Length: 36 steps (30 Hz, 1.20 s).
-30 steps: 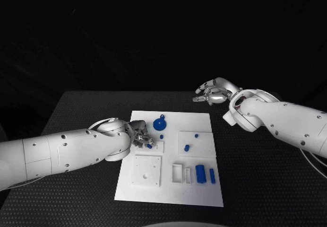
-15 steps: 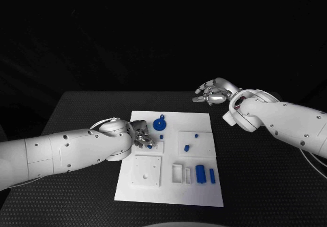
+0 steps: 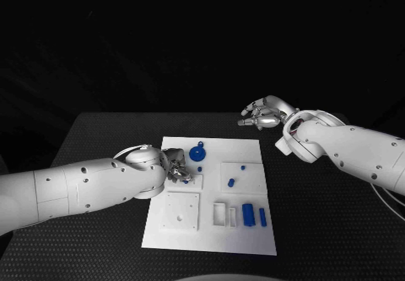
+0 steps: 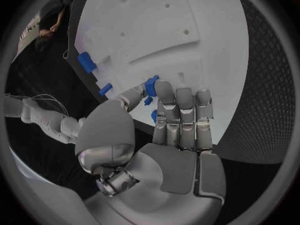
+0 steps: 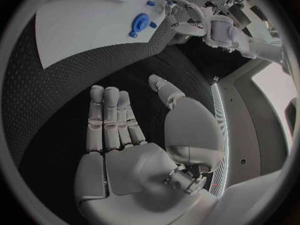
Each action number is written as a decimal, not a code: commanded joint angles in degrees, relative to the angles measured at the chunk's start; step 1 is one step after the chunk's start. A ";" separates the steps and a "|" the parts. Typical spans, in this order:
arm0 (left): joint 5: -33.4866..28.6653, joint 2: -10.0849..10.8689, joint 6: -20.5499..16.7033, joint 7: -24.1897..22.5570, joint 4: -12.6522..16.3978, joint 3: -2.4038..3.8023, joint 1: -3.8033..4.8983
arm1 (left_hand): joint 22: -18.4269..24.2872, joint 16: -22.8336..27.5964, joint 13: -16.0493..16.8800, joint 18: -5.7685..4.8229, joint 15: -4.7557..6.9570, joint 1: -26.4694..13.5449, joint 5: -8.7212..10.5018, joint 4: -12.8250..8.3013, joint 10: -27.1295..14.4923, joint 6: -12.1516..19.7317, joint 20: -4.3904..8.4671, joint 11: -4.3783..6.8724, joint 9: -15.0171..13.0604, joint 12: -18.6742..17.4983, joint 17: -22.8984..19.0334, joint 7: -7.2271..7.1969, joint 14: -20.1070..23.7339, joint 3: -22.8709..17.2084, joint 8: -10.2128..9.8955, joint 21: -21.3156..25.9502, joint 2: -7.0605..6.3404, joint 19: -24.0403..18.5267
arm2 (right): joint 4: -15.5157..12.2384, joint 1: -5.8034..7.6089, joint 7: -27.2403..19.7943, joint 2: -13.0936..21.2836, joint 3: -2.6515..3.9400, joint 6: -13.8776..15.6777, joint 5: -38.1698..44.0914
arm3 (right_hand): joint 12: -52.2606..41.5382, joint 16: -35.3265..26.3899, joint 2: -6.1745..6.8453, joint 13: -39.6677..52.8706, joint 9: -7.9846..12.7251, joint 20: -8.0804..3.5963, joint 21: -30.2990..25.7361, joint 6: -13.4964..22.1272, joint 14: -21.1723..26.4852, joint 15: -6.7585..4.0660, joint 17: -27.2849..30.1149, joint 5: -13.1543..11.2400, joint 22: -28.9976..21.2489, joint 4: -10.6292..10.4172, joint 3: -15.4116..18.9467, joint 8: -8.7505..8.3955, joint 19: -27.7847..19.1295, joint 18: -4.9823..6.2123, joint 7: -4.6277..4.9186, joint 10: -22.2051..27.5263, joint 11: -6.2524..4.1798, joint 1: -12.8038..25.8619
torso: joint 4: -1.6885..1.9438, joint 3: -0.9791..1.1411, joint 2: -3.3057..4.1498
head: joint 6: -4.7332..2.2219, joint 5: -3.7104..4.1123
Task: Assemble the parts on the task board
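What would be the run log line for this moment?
left hand: pinches small blue part over task board | right hand: open, off board

A black counter with a fine dotted, woven-looking texture fills the lower scene. Behind it everything is dark, with no wall or window discernible. The right wrist view shows a pale floor beside the counter's edge, brightly lit, and some dark equipment beyond.
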State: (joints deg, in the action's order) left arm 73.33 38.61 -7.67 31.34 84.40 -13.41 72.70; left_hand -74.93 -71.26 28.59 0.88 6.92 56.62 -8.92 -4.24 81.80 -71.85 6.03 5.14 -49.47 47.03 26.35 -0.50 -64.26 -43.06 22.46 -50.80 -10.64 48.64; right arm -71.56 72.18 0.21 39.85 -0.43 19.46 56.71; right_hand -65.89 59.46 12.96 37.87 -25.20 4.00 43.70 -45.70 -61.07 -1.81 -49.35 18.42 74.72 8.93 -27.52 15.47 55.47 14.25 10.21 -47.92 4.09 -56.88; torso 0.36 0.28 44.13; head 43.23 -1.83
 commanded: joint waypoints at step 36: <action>-3.14 1.02 1.10 -1.39 0.30 -0.29 -0.65 | -0.42 -0.36 -0.27 -0.84 0.32 0.20 -0.28 -4.34 -0.50 0.24 6.67 1.34 0.01 0.34 -0.27 -0.20 -0.05 -2.67 -0.36 -0.26 2.59 -0.43 | 0.04 0.01 -0.43 0.02 0.03 -0.65 0.09 | -0.36 0.41 0.05 -0.24 0.09 0.14 -0.35 0.07 0.56 -0.04 0.14 0.33 0.20 -0.08 0.33 0.27 0.07 0.75 0.37 0.39 0.15 0.40 | 0.16 -0.18 -0.02 | -0.05 0.25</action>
State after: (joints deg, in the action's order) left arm 71.12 39.32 -7.78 28.99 84.70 -13.27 72.55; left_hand -74.91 -71.26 28.39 0.84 6.96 55.59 -9.03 -4.84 81.80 -71.61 6.05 5.14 -49.47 47.03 26.14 -0.26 -64.31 -42.46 21.85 -51.03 -9.62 48.61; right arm -71.51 72.18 0.22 39.87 -0.43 19.42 56.70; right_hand -65.88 59.62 12.96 37.70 -25.20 4.00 43.70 -45.53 -60.86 -2.00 -49.30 18.42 74.86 8.93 -27.52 15.47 55.47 14.25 10.23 -47.92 4.09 -56.88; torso 0.46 0.10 44.10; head 43.08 -1.60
